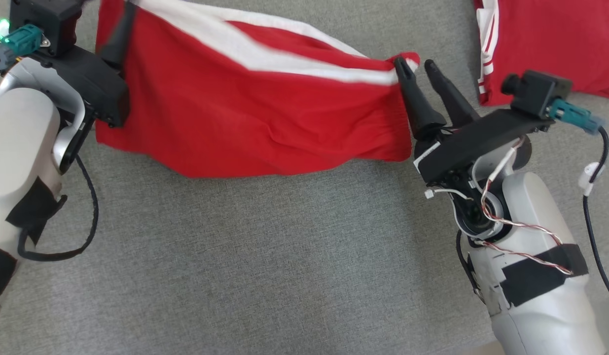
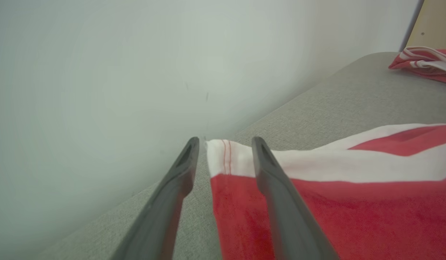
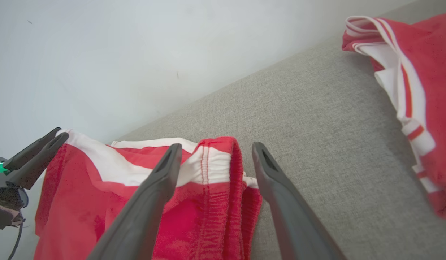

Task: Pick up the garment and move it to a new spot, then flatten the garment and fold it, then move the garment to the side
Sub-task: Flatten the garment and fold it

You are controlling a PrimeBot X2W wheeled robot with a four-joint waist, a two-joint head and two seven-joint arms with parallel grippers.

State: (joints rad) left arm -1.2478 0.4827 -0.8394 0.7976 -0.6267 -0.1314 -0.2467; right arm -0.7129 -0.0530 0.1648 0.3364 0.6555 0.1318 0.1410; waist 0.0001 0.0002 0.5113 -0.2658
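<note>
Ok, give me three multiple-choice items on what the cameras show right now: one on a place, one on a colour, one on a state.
1. Where does the second red garment lie?
A. between the two pincers
B. at the far right, beyond the right pincer
C. under the left forearm

2. What colour is the band on the spread garment?
A. blue
B. black
C. white

3. How do the jaws of the left pincer stand?
A. apart, with the cloth's corner between them
B. shut on the cloth
C. shut on nothing

Answers:
1 B: the head view shows it at the upper right, past the right pincer.
2 C: a white band runs along its far edge.
3 A: the left wrist view shows the two fingers well apart around the white corner.
</note>
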